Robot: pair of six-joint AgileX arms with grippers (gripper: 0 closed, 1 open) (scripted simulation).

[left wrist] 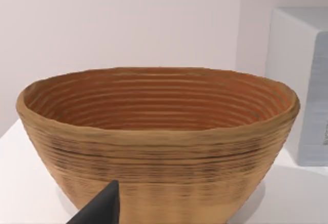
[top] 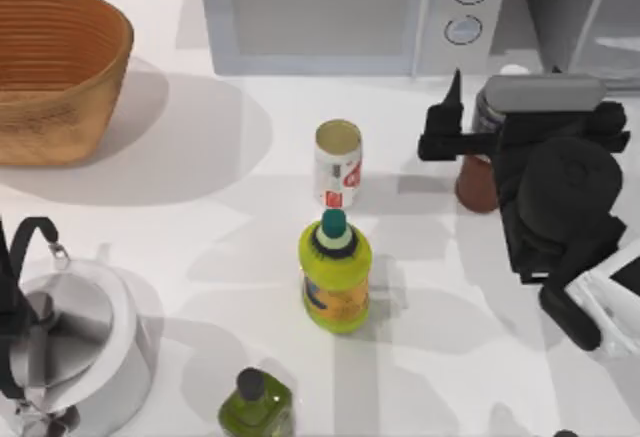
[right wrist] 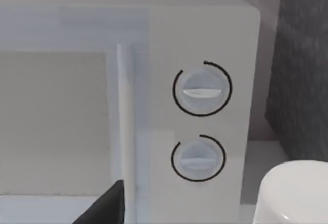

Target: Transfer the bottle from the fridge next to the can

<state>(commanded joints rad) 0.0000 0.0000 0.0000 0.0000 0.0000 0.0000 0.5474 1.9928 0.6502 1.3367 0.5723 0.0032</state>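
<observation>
Your right gripper is open beside the bottle, upright, just in front of the fridge near the counter's right edge. Bare counter separates it from the can. The basket is empty. Your left arm is parked at the left edge.

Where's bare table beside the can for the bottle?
Bare table lies left of the can, toward the basket, and right of it, toward the right gripper beside the bottle. In front it is crowded: the yellow-green bottle nearly touches.
</observation>
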